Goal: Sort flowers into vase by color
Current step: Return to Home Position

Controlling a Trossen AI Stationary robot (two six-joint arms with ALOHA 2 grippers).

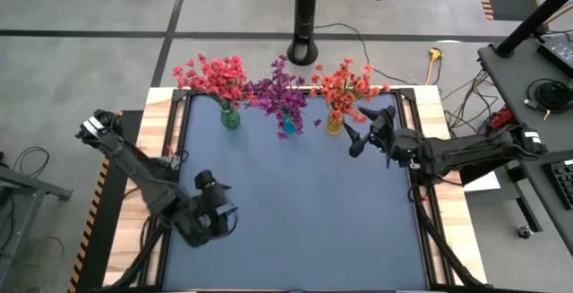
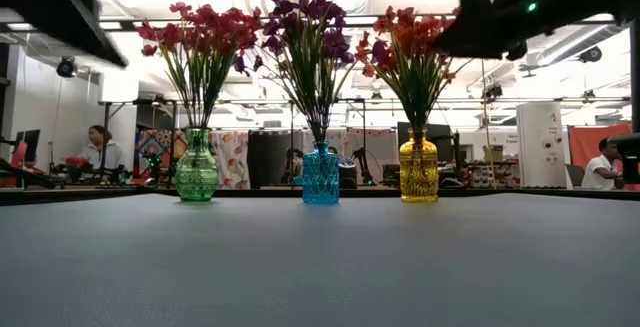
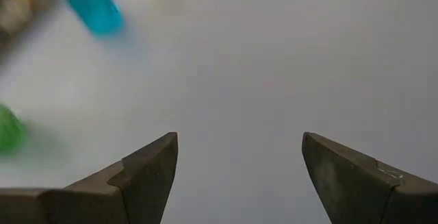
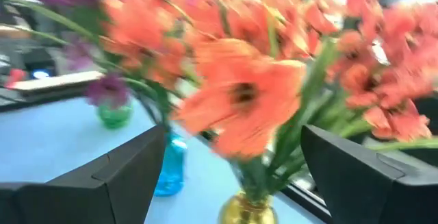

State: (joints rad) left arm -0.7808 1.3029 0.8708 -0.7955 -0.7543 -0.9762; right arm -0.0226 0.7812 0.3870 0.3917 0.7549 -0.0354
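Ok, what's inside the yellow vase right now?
A bunch of orange-red flowers stands in the yellow vase, green stems running down into its neck. The stem ends inside cannot be made out through the patterned glass.

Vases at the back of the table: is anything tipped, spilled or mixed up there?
Nothing stands out. The green vase, blue vase and yellow vase stand upright in a row, holding pink-red flowers, purple flowers and orange-red flowers in turn, no colours visibly mixed. The left gripper and right gripper are open and empty.
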